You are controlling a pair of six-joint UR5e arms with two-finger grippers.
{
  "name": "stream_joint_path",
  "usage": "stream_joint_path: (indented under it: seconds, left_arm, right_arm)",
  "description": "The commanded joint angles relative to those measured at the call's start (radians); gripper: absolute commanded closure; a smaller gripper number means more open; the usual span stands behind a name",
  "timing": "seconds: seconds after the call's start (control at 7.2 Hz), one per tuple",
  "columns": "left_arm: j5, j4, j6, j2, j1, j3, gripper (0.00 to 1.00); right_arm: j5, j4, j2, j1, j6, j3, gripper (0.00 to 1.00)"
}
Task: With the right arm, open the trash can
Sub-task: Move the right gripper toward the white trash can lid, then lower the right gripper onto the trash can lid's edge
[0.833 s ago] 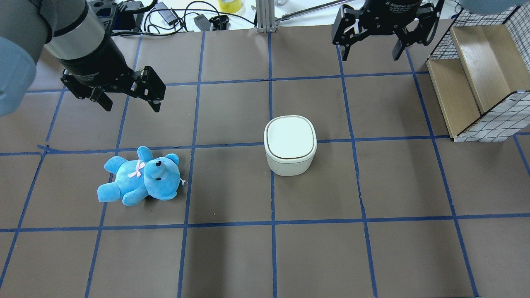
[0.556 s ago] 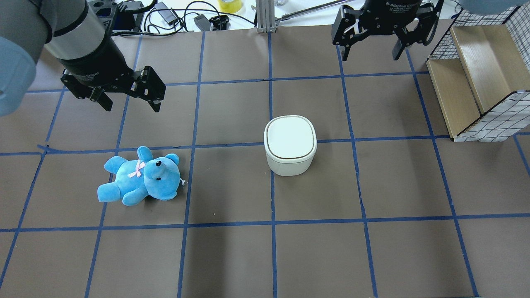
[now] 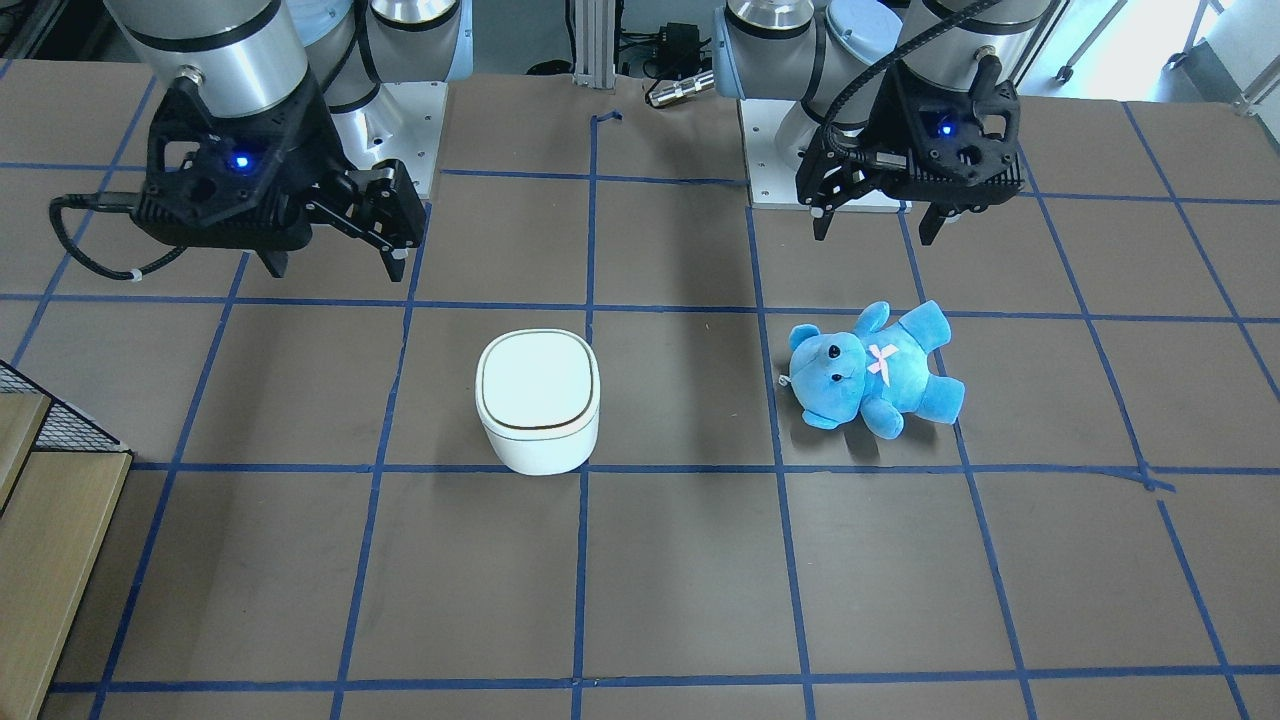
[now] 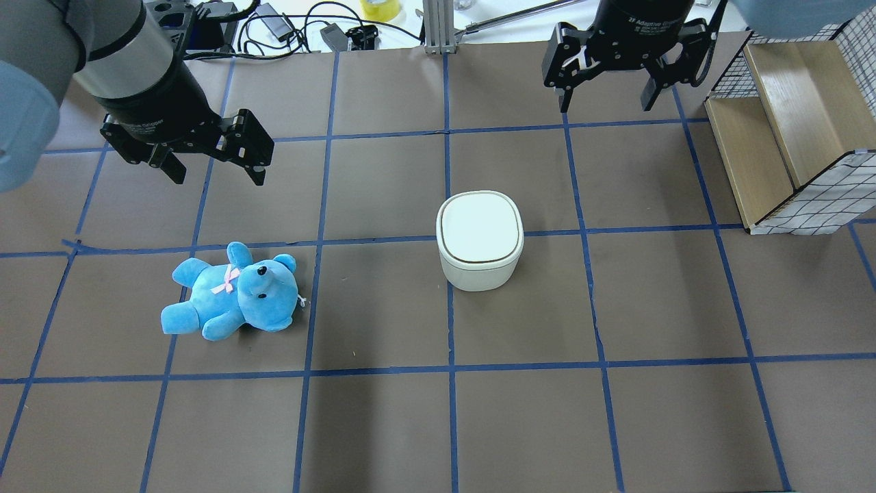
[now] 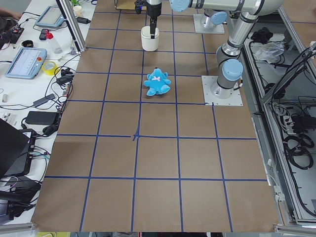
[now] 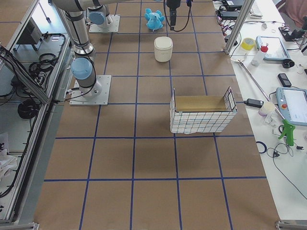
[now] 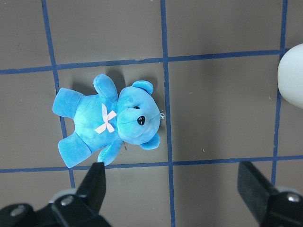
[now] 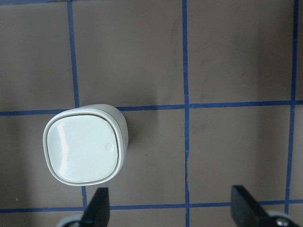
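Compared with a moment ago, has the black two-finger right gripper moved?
Yes. The right gripper shifted slightly away from the wire basket, toward the white plastic trash can.

trash can: smooth white plastic, glossy lid. teddy bear: fuzzy blue plush cloth. table: matt brown paper, blue tape lines. my right gripper and left gripper: matt black plastic. crate: pale wood, wire mesh.

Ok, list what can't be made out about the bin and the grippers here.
- Inside of the bin: hidden by its shut lid in every view.
- Bin in the left wrist view: cut off by the right edge, so only a sliver shows.
- Most of the right gripper in the right wrist view: cut off by the bottom edge, so only the fingertips show.
- Lid's hinge side: too small to tell in both side views.
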Motion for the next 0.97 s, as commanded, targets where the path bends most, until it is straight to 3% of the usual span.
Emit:
stream_joint_path:
  seconds: [0.0,0.28,0.56,0.83]
  left_arm:
    - [0.0,0.0,0.0,0.0,0.0,0.0,0.0]
    - [0.0,0.0,0.0,0.0,0.0,0.0,0.0]
    - [0.0,0.0,0.0,0.0,0.0,0.0,0.0]
    - [0.0,0.0,-0.001,0.0,0.0,0.0,0.0]
  right_arm:
    - [0.014,-0.044,0.04,0.082,0.035,0.059,1.0]
    - [0.015,-0.191,0.118,0.173,0.13,0.1,1.0]
    - [0.018,-0.416,0.12,0.199,0.144,0.273,1.0]
    - [0.015,-0.484,0.135,0.199,0.142,0.332,1.0]
